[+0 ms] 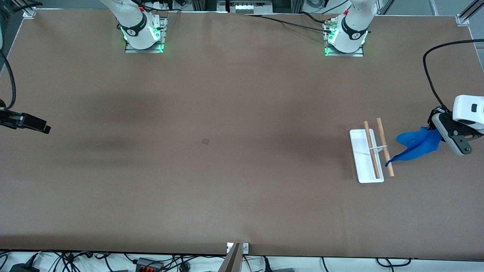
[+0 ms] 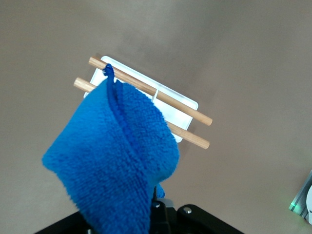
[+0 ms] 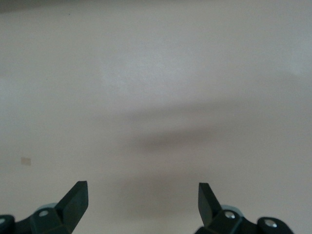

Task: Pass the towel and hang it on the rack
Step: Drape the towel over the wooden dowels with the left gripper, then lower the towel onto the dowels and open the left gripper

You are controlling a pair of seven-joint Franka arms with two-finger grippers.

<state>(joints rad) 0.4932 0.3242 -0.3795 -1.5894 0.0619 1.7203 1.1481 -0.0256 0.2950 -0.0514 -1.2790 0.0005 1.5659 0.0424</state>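
Observation:
The blue towel point(image 1: 418, 143) hangs bunched from my left gripper point(image 1: 433, 130), which is shut on its upper end. It is over the table beside the rack point(image 1: 365, 166), toward the left arm's end. The towel's lower tip touches or overlaps the outer wooden rod point(image 1: 385, 151). In the left wrist view the towel point(image 2: 112, 156) covers most of the left gripper point(image 2: 161, 197), and its loop tag lies over the rack's rods point(image 2: 192, 138). My right gripper point(image 1: 46, 129) waits at the right arm's end of the table. In its wrist view the right gripper point(image 3: 143, 195) is open and empty.
A black cable point(image 1: 429, 71) loops above the table toward the left hand. Both arm bases point(image 1: 143, 34) stand along the table edge farthest from the camera. A small dark mark point(image 1: 205, 141) sits mid-table. A bracket point(image 1: 235, 253) juts at the near edge.

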